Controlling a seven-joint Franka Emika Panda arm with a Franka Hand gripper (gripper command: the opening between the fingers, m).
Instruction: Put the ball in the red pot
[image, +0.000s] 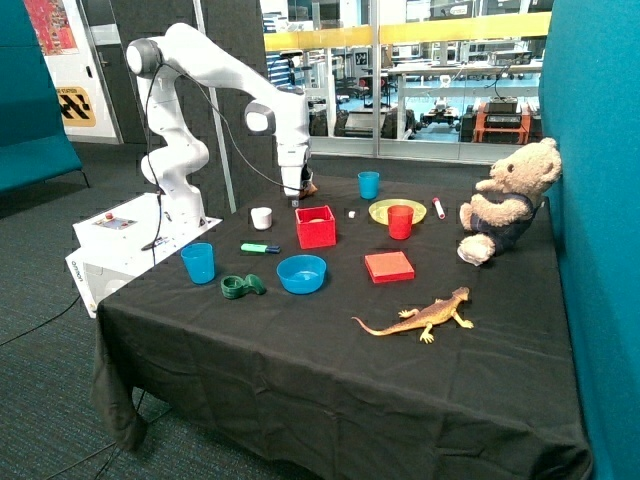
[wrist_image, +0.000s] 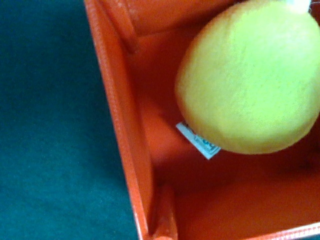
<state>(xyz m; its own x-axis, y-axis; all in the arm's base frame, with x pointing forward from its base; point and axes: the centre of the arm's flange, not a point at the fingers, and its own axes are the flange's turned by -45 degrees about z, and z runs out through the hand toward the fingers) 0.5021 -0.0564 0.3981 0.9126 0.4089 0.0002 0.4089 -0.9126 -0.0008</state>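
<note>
The yellow ball (wrist_image: 260, 80) fills much of the wrist view, lying inside the red pot (wrist_image: 150, 100). A small white label lies on the pot's floor beneath it. In the outside view the red pot (image: 315, 227) stands on the black cloth between a white cup and a red cup. My gripper (image: 298, 190) hovers just above the pot's far rim, open.
Around the pot are a white cup (image: 261, 217), a green marker (image: 260, 248), a blue bowl (image: 301, 273) and a flat red block (image: 388, 266). A red cup (image: 400, 221) stands on a yellow plate (image: 380, 212). A teddy bear (image: 505, 200) sits at the far side.
</note>
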